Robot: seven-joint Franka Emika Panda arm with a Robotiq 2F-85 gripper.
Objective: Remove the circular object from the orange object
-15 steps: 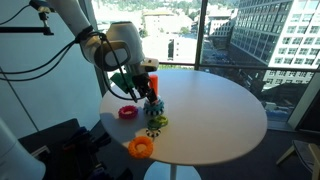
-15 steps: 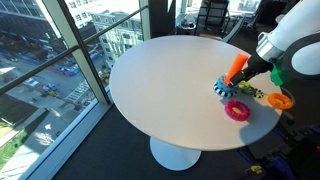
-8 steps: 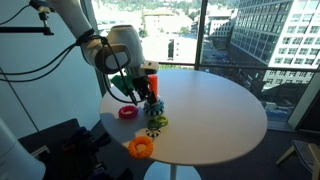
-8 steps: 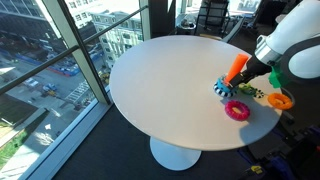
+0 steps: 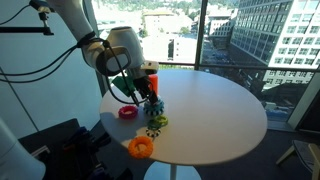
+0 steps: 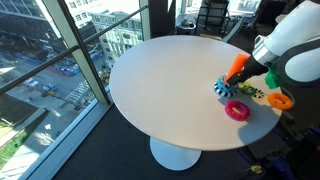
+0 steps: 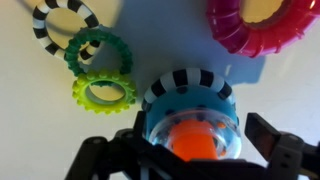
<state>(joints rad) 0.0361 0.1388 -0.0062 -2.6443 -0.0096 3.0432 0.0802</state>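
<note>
The orange peg stands on its blue base near the table's edge, seen from above in the wrist view and leaning in one exterior view. A teal ring with a bumpy, black-and-white marked rim sits low on the peg, near the base. My gripper is open, with one dark finger on each side of the peg and ring, and it hangs just over them. I cannot tell whether the fingers touch the ring.
Loose rings lie by the peg: a pink-red ring, a dark green gear ring, a yellow-green gear ring, a striped ring and an orange ring. The round white table stands by windows.
</note>
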